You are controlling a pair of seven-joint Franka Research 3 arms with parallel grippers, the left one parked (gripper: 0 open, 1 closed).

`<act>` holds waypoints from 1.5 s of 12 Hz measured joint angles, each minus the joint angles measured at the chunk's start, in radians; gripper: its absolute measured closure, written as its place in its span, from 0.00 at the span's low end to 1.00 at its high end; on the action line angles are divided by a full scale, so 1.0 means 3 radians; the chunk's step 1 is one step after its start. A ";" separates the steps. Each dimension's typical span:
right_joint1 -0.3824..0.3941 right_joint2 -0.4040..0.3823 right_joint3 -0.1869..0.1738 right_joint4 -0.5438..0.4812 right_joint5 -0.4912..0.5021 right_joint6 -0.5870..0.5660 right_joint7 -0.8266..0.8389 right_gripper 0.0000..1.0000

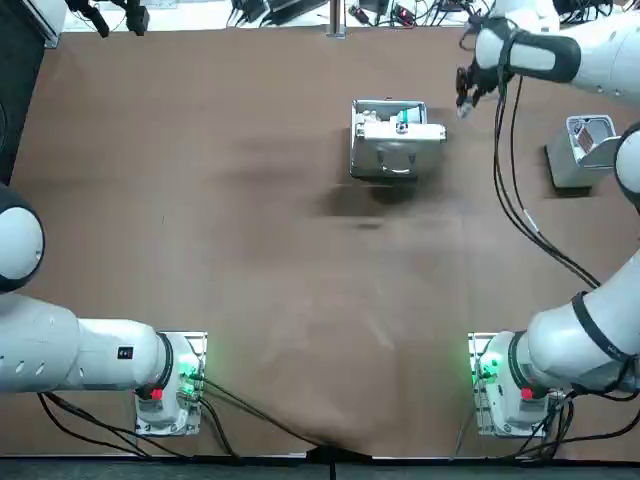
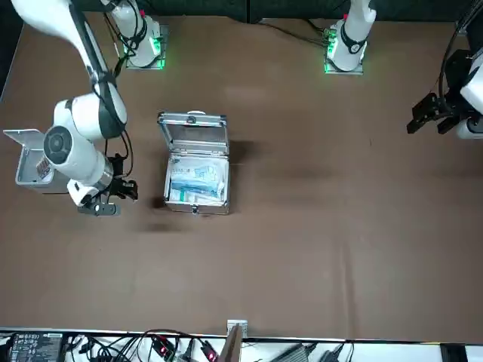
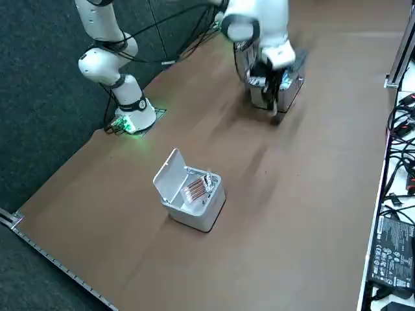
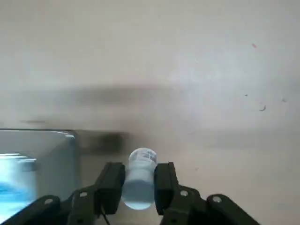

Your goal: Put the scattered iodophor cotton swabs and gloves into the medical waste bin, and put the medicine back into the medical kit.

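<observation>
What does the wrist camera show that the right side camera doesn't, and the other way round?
Only the wrist view shows a small pale bottle clamped in the right hand. Only the right side view shows the open waste bin with brown-tipped swabs inside. Both show the metal kit and the brown table.

A pale blue medicine bottle [image 4: 139, 187] is held between the black fingers [image 4: 111, 183] of the right gripper [image 4: 139, 169]. Beside the gripper, a silver medical kit [image 2: 195, 139] is filled with blue-and-white packets [image 2: 198, 183]. The table [image 1: 250, 250] beneath is brown.
</observation>
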 joint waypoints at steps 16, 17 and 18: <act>0.1176 0.0631 0.0189 0.0895 -0.0131 -0.0306 0.1932 0.61; 0.1200 0.0669 0.0184 0.0899 -0.0161 -0.0299 0.1968 0.61; 0.1219 0.0699 0.0179 0.0904 -0.0210 -0.0278 0.2007 0.61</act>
